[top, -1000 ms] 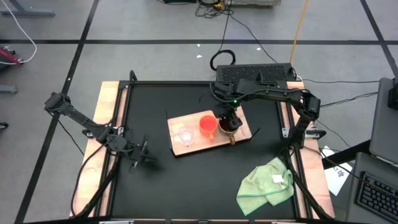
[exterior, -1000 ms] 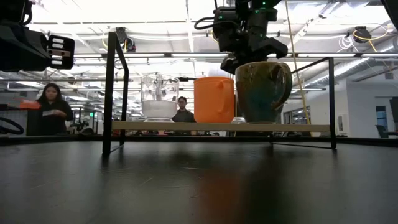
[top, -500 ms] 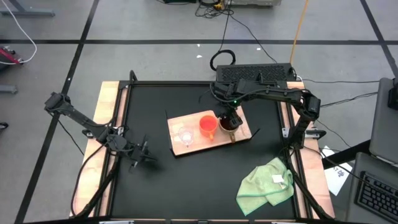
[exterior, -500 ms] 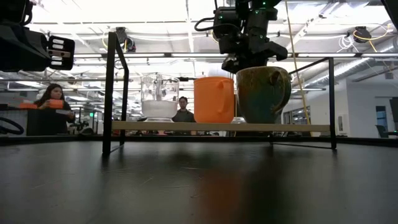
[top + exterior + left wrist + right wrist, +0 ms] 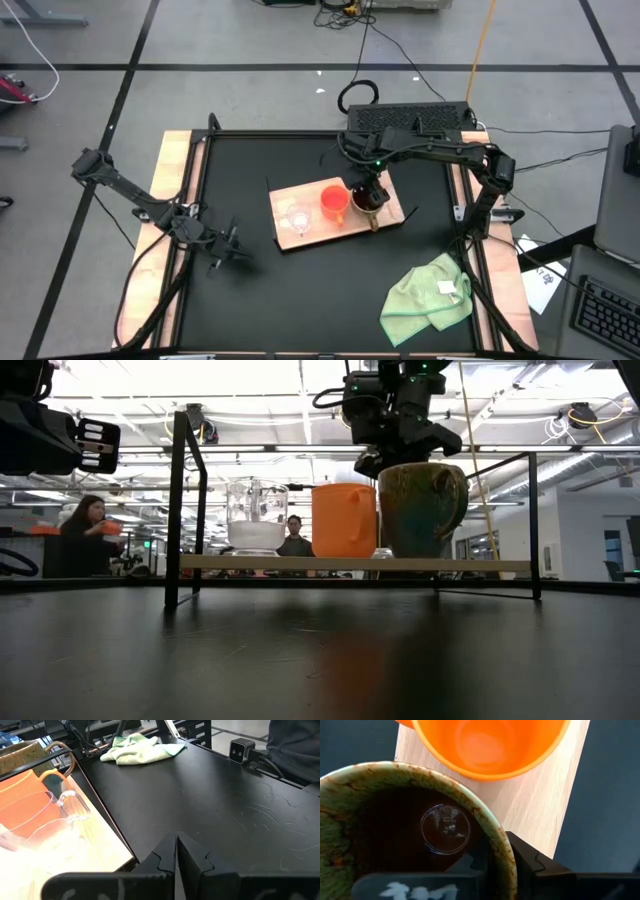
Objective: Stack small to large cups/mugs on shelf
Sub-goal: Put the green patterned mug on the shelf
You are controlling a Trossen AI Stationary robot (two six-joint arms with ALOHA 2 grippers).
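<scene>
Right tool [image 5: 495, 851] pinches the rim of the dark brown mug [image 5: 422, 508], one finger inside, one outside; mug stands on the wooden shelf [image 5: 312, 228], close beside the orange cup [image 5: 344, 518]; clear glass cup [image 5: 297, 217] sits beyond; green cloth [image 5: 428, 297] lies apart on the black surface [image 5: 250, 300]; left tool [image 5: 176, 857], fully closed and empty, hovers beside the shelf.

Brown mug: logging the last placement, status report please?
Right tool shut on brown mug rim, mug on shelf beside orange cup. Left tool shut, idle over table. Nothing in the way.
</scene>
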